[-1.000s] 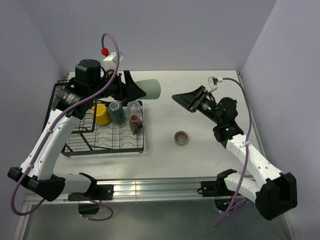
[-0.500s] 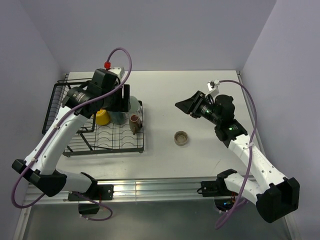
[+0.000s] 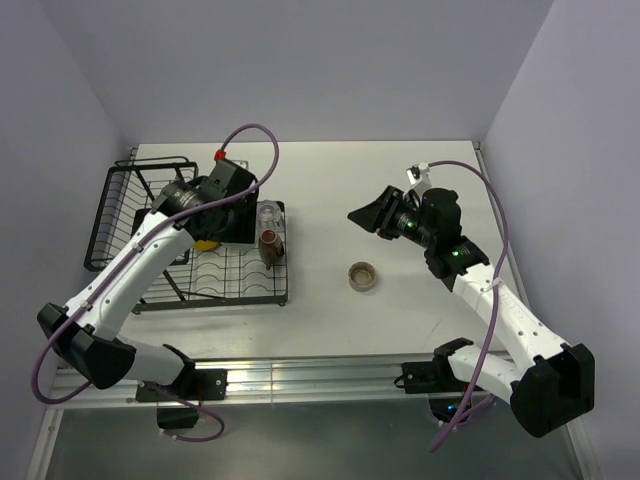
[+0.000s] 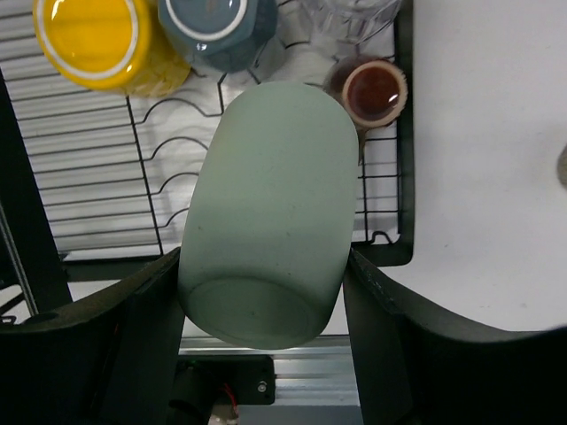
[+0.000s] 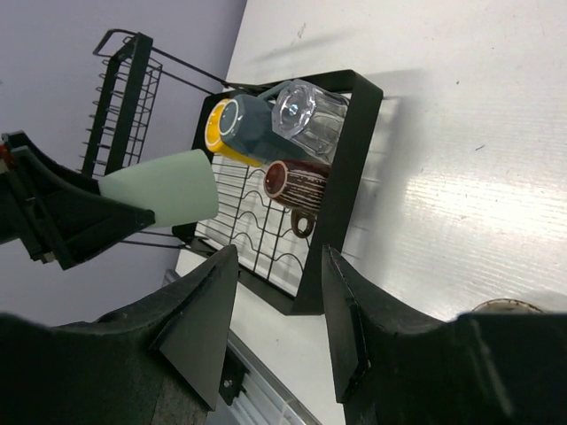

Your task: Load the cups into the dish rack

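Top external view has the left arm swung in and lowered over the dish rack point(image 3: 225, 282), a black wire grid with wavy plate dividers and a raised basket on its left. A second ago this arm held its load out beyond the rack's far edge; now the load hangs above the grid, so I judge the placing is close. The left gripper point(image 4: 263, 297) is clamped on the pale green tumbler point(image 4: 270, 199), one finger on each side near its base. The tumbler is matte, smooth and tapered, and is not yet touching the wires.

The right gripper point(image 5: 276, 310) hovers over bare table, jaws partly open and empty.

Four cups already sit on the grid's far part: a glossy yellow mug point(image 4: 93, 40), a grey mug point(image 4: 213, 27), a faceted clear glass point(image 5: 306, 111) and a ribbed brown mug point(image 5: 297, 188) with a handle. One beige-brown cup point(image 3: 363, 275) waits upright on the table, well apart from the rack.
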You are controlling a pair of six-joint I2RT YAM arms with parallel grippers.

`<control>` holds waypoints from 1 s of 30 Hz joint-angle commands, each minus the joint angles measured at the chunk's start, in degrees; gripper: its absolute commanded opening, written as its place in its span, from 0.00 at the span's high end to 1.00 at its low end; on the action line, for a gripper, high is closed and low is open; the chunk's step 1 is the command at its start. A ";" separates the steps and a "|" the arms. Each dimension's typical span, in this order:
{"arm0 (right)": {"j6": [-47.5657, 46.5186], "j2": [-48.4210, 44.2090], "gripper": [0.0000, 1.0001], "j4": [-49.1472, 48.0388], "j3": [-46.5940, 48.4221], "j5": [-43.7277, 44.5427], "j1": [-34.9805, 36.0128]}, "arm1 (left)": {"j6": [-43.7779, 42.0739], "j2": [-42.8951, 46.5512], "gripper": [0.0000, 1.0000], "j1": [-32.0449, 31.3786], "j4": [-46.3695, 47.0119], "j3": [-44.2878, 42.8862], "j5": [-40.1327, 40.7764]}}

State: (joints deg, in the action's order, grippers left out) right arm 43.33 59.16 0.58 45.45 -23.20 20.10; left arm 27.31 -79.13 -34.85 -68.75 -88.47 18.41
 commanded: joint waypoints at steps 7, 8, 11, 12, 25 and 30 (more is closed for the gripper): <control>-1.93 1.14 0.49 0.12 1.92 -0.79 0.73 | 6.08 0.39 1.00 -0.57 -2.88 5.23 5.49; -2.02 1.22 0.49 0.21 1.92 -0.88 0.73 | 6.35 0.12 1.00 -0.66 -3.23 5.23 5.67; -2.29 1.57 0.49 0.39 2.10 -0.88 0.91 | 7.22 -0.06 1.00 -0.66 -3.84 6.11 6.19; -2.37 1.66 0.49 0.39 2.18 -0.97 0.91 | 7.32 0.03 1.00 -0.57 -3.67 6.55 6.02; -3.60 2.28 0.50 1.26 1.92 -1.23 1.35 | 7.23 -3.92 1.00 -0.13 -0.16 11.38 4.97; -4.04 2.37 0.50 1.79 1.92 -1.14 1.35 | 5.92 -5.06 1.00 0.66 1.51 11.39 3.73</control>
State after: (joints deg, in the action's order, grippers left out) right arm 40.77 61.76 2.42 45.45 -23.88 21.10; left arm 33.76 -83.83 -34.81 -69.54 -77.03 22.35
